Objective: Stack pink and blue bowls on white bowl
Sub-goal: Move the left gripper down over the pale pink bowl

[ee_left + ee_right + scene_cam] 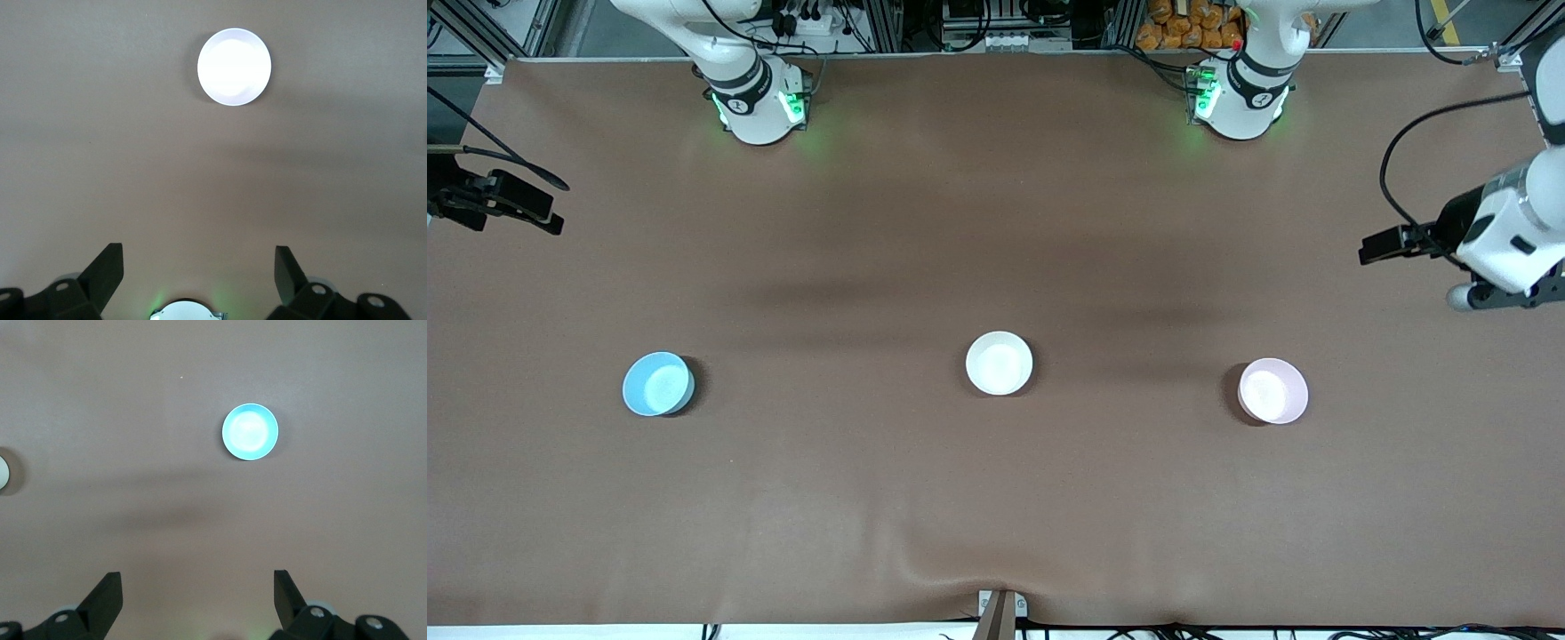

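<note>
Looking down from the front view: 3 bowls sit in a rough row on the brown counter (pixel 996 222), well apart, none stacked yet. White bowl (pixel 999 363) is in the middle, blue bowl (pixel 658 384) toward the right arm's end, pink bowl (pixel 1272 390) toward the left arm's end. That layout likely gives each arm 1 bowl on its own side, with the white one as a shared base both can reach. Pink and blue sit slightly nearer the front camera than white. Left end effector (pixel 1494 298) hangs high at the frame edge over the left arm's end of the counter; right end effector (pixel 511 209) hangs over the opposite edge, mostly out of frame. Left is already moving; right looks parked up and away, probably a start pose that keeps the bowls unobstructed.

Left wrist view: left end effector (pixel 199 267) has its 2 fingers spread wide, nothing between them. 1 washed-out pale bowl, judged the pink one (pixel 234 67), lies on the counter below, well apart from the fingers.

Right wrist view: right end effector (pixel 197 588) is also spread wide and empty. Blue bowl (pixel 249 432) sits upright on the counter, well apart from the fingers. A sliver of a pale bowl, probably white (pixel 3 469), shows at the edge. Judgement: task at 0 progress, first grasp not yet begun.
</note>
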